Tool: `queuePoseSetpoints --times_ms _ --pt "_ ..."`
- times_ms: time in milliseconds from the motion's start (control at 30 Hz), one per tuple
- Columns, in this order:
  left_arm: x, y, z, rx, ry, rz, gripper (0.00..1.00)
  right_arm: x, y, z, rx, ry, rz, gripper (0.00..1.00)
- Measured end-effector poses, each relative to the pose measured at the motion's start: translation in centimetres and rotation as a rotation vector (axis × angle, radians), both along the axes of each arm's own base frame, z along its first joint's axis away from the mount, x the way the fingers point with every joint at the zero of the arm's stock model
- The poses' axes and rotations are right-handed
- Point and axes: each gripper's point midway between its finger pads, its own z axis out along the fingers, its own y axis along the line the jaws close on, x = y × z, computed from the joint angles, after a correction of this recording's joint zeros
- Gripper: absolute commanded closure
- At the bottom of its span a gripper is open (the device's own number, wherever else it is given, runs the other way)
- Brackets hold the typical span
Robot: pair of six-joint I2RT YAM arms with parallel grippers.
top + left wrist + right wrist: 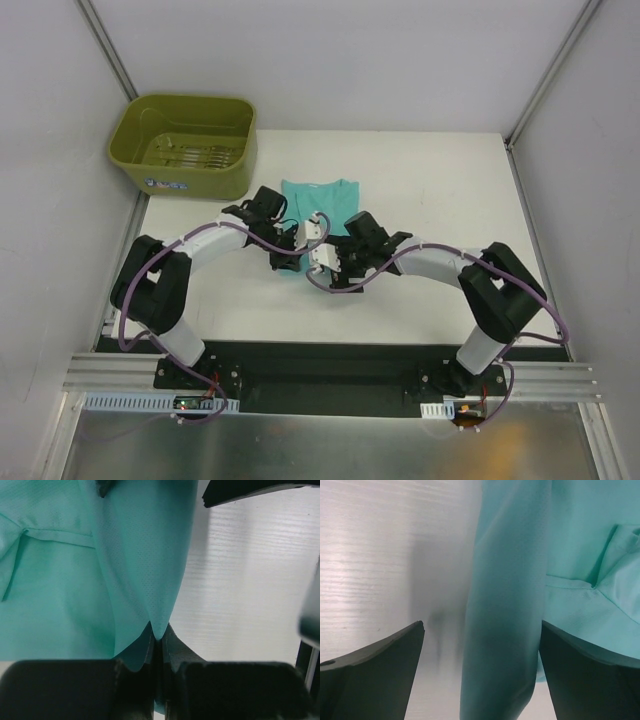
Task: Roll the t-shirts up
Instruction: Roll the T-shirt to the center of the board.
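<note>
My left arm (pixel 210 245) and right arm (pixel 440 262) both bend at the elbow and reach inward, wrists meeting over the near end of the shirt (pixel 322 200), mid-table (pixel 440 180). The left gripper (pixel 159 636) pinches a lifted shirt fold. The right gripper (pixel 481 625) is spread wide, with a fold between its fingers.

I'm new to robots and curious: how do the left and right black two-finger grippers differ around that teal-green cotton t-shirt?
The left gripper is shut, pinching the teal-green t-shirt; the right gripper stands wide open, clamping nothing. Cloth tapers to a point in the left; a fold merely runs through the right's gap. Both are black, at the shirt.
</note>
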Motion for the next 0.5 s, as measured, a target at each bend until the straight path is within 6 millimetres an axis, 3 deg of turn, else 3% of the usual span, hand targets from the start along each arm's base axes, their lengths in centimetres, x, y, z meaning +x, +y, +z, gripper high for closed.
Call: queuePoseSetpoints --times_ms 167,433,500 --pt "0.31 0.16 0.74 -0.02 0.024 0.019 1.0 0.9 0.06 -0.07 -0.002 -0.026 -0.033 0.3" --pt "0.53 0.72 0.84 -0.019 0.038 0.041 1.0 0.98 -0.07 0.05 -0.011 0.04 -0.077 0.48" --pt "0.55 0.75 0.86 -0.021 0.042 0.046 0.99 1.02 -0.16 0.01 -0.018 0.067 -0.086 0.62"
